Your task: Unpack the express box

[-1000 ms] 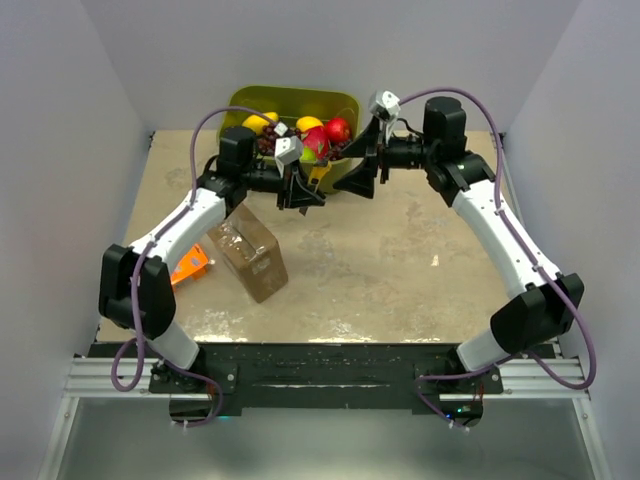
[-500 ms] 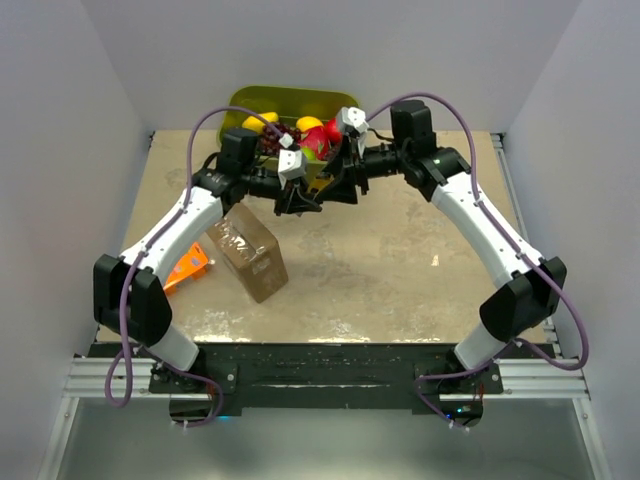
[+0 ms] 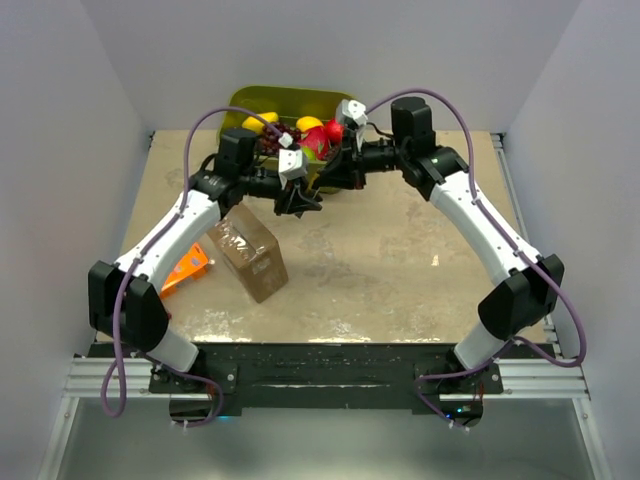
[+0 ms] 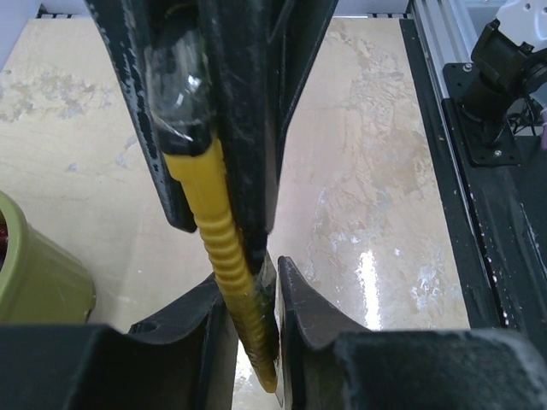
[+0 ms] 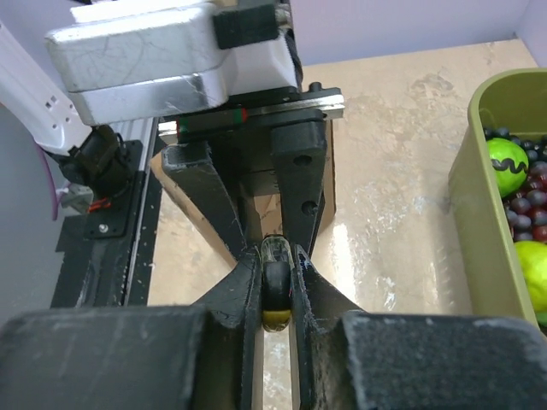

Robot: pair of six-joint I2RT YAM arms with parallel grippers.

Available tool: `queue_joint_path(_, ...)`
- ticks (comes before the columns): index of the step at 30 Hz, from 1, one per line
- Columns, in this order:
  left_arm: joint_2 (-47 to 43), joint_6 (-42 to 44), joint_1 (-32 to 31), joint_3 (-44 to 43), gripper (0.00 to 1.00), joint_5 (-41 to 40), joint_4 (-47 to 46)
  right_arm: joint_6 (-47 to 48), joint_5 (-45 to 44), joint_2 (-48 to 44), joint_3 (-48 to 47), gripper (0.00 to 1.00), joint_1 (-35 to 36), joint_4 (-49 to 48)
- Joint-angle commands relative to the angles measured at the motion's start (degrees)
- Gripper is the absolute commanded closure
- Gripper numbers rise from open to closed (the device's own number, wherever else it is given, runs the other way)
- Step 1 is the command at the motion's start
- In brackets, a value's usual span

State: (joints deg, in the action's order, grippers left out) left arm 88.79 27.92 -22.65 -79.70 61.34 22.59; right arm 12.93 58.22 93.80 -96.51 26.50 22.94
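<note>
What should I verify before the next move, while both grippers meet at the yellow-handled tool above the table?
1. The left gripper grips the yellow-handled tool on its ribbed handle: ok.
2. The right gripper is closed on the tool's clear end: ok.
3. The blade is covered: cannot tell.
4. The express box lies on the table, apart from both grippers, with tape on its top: ok.
5. There is clearance from the green fruit bin: ok. In the top view the grippers overlap its near rim, but the wrist views show them apart.
</note>
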Motion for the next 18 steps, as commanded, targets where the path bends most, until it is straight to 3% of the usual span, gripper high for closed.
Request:
queue_joint_path(1, -2.75, -3.58, -0.28, 1.74, 0.74, 0.18, -4.48, -4.49, 2.08, -2.22, -0.88, 1.0, -1.98, -4.13)
queue_joint_path(8, -2.66, -7.79, 0.24, 2.27, 0.77, 1.5, -6.94, -5.28, 2.78, -3.01, 0.71, 1.0, -2.68, -4.66)
queue_joint_path(12, -1.96, -11.74, 0.94, 2.44, 1.0, 4.48, -9.75, -4.93, 2.6, -3.45, 1.32, 1.0, -3.03, -4.13)
queue_joint_path(14, -1.7, -13.24, 1.38, 2.71, 1.0, 4.93, -10.63, -4.84, 3.74, -3.54, 1.5, 0.99, -3.73, -3.52)
queue_joint_path(15, -1.52, -13.16, 1.39, 2.8, 1.0, 5.02, -10.72, -4.67, 6.27, -3.45, 1.33, 0.89, -3.82, -2.73)
queue_joint_path(16, -1.52, -12.55, 1.39, 2.8, 1.0, 4.67, -10.55, -2.06, 7.17, -2.84, -0.24, 0.66, -4.0, -0.72)
queue_joint_path(18, -1.34, -9.83, 1.3, 2.01, 1.0, 3.53, -8.89, 2.51, 7.96, -2.13, -1.66, 0.5, -3.91, 5.96)
